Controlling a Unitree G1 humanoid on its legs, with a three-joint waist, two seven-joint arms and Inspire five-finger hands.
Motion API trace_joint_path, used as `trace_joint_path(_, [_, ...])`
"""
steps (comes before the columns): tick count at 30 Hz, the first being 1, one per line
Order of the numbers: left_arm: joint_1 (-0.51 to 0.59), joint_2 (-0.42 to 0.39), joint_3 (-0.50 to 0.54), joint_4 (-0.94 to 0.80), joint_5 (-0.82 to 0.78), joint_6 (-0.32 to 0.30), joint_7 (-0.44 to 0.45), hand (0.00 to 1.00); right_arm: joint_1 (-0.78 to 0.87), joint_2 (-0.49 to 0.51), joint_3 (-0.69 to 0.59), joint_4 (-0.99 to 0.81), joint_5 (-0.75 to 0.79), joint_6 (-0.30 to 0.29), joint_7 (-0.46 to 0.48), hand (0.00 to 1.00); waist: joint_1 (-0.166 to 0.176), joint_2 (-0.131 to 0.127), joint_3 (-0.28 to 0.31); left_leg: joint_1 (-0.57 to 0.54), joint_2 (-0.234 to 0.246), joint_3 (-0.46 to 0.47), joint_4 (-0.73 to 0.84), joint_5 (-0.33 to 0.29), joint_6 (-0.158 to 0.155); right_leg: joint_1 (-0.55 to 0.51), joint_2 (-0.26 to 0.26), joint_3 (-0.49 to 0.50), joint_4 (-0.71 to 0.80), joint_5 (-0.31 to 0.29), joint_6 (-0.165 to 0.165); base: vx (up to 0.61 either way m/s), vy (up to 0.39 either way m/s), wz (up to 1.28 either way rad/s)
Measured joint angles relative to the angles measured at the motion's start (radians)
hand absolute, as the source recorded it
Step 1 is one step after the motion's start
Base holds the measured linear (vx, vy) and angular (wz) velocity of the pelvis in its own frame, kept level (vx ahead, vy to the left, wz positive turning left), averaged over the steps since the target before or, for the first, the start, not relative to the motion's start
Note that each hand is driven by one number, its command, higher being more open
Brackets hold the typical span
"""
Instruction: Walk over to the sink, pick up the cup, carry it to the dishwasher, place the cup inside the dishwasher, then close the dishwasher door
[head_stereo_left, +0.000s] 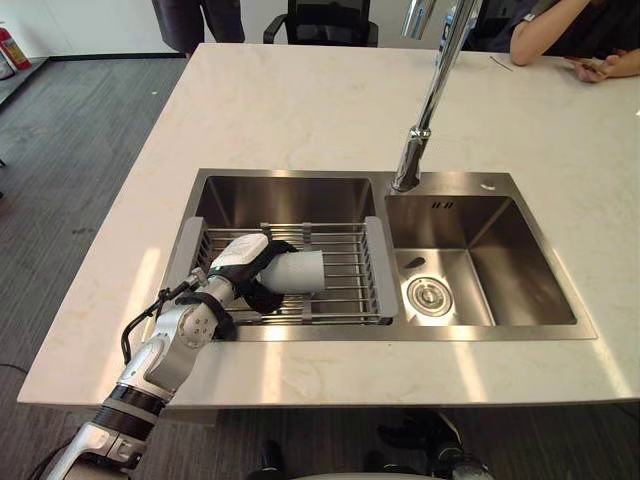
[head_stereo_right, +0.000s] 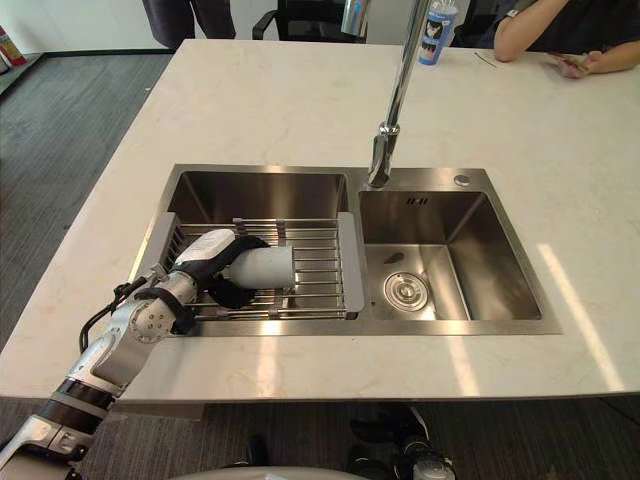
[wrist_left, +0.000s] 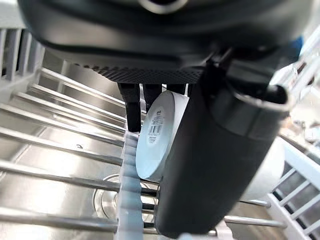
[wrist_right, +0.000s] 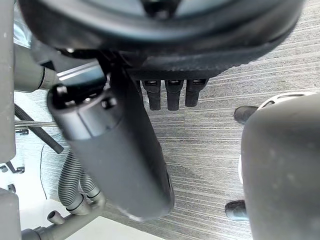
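A white cup (head_stereo_left: 302, 272) lies on its side on the wire drying rack (head_stereo_left: 345, 268) over the left basin of the steel sink (head_stereo_left: 290, 195). My left hand (head_stereo_left: 240, 262) reaches in from the near left. Its black thumb is at the near side of the cup and its dark fingers are at the far side. The left wrist view has the cup's round base (wrist_left: 159, 134) caught between thumb and fingers, with rack bars behind. My right hand (wrist_right: 160, 45) hangs over grey carpet, fingers relaxed and holding nothing.
A tall chrome faucet (head_stereo_left: 425, 110) rises behind the right basin (head_stereo_left: 480, 255). The pale counter (head_stereo_left: 300, 110) surrounds the sink. A person's arms (head_stereo_left: 560, 35) rest at the far right corner beside a bottle (head_stereo_right: 437, 30). A black chair (head_stereo_left: 320, 22) and a standing person (head_stereo_left: 195, 20) are beyond the far edge.
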Motion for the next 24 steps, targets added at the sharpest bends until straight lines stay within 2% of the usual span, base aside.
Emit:
trace_joint_path(5, [-0.02, -0.003, -0.02, 0.002, -0.002, 0.007, 0.0, 0.3, -0.002, 0.0, 0.001, 0.0, 0.0, 0.0, 0.001, 0.9, -0.008, 0.0, 0.0, 0.0, -0.002, -0.003, -0.001, 0.0, 0.0, 0.005, -0.001, -0.004, -0.003, 0.0, 0.0, 0.0, 0.0, 0.01])
trace_joint_path(11, [-0.019, -0.094, -0.027, -0.024, -0.06, 0.025, 0.011, 0.3, 0.0, 0.0, 0.001, 0.001, 0.001, 0.0, 0.001, 0.9, -0.006, -0.001, 0.001, 0.001, -0.003, -0.011, 0.002, 0.001, 0.0, 0.014, -0.001, -0.007, -0.002, 0.0, 0.0, 0.0, 0.001, 0.04])
trace_joint_path(15, [-0.009, -0.191, -0.024, -0.143, -0.211, 0.028, 0.074, 0.3, 0.004, -0.005, -0.001, 0.007, 0.001, 0.0, -0.001, 0.9, 0.015, -0.002, 0.001, 0.002, -0.002, -0.011, 0.002, 0.002, 0.001, 0.014, -0.001, -0.005, 0.002, 0.0, 0.0, 0.0, 0.0, 0.0])
trace_joint_path(19, [0.019, -0.259, 0.014, -0.246, -0.334, 0.007, 0.112, 0.3, 0.005, -0.007, -0.003, 0.009, 0.001, 0.0, -0.002, 0.9, 0.017, -0.003, 0.001, 0.008, -0.001, -0.008, 0.002, 0.002, 0.002, 0.014, -0.001, 0.001, 0.012, -0.001, -0.001, -0.01, 0.002, -0.03])
trace_joint_path(23, [0.09, -0.328, 0.071, -0.302, -0.5, -0.025, 0.149, 0.3, 0.005, -0.01, -0.012, 0.019, 0.001, 0.0, -0.002, 0.9, 0.02, -0.003, 0.001, 0.014, 0.001, -0.003, 0.002, 0.004, 0.004, 0.014, -0.001, 0.006, 0.022, -0.002, -0.003, -0.03, 0.005, -0.03])
trace_joint_path(24, [0.127, -0.348, 0.092, -0.317, -0.584, -0.026, 0.158, 0.3, 0.005, -0.014, -0.014, 0.028, 0.001, 0.0, -0.002, 0.9, 0.02, -0.004, 0.001, 0.016, 0.001, -0.002, 0.001, 0.004, 0.005, 0.014, -0.001, 0.008, 0.025, -0.002, -0.003, -0.04, 0.008, -0.03])
